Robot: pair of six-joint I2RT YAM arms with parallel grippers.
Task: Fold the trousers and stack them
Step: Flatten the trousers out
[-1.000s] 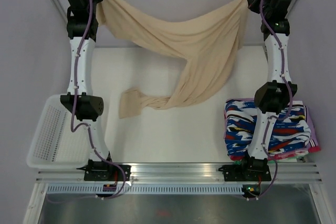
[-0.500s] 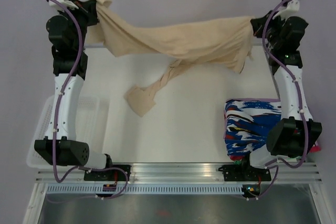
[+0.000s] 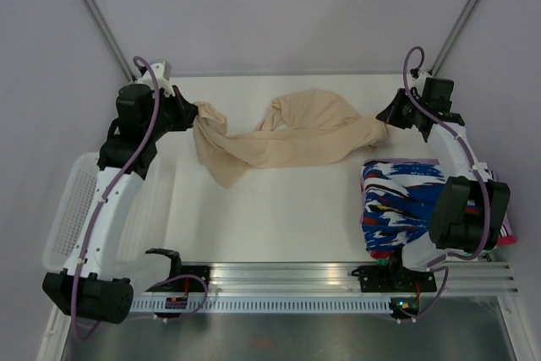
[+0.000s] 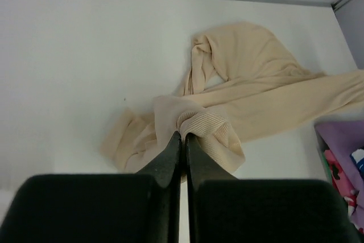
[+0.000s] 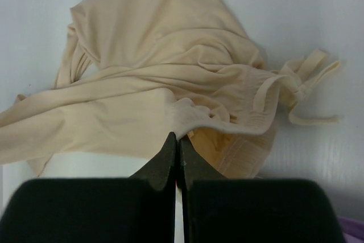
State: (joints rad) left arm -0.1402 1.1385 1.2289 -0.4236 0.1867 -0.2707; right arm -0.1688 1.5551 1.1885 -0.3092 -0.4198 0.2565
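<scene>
The trousers (image 3: 287,137) lie crumpled along the far part of the table (image 3: 279,217), reaching from the left side to the right side. The left gripper (image 3: 192,114) is fully closed on a ribbed cuff — the right gripper (image 3: 386,117) is closed on the waistband's edge, just beyond the patterned garments (image 3: 406,200) at the near right corner.
</scene>
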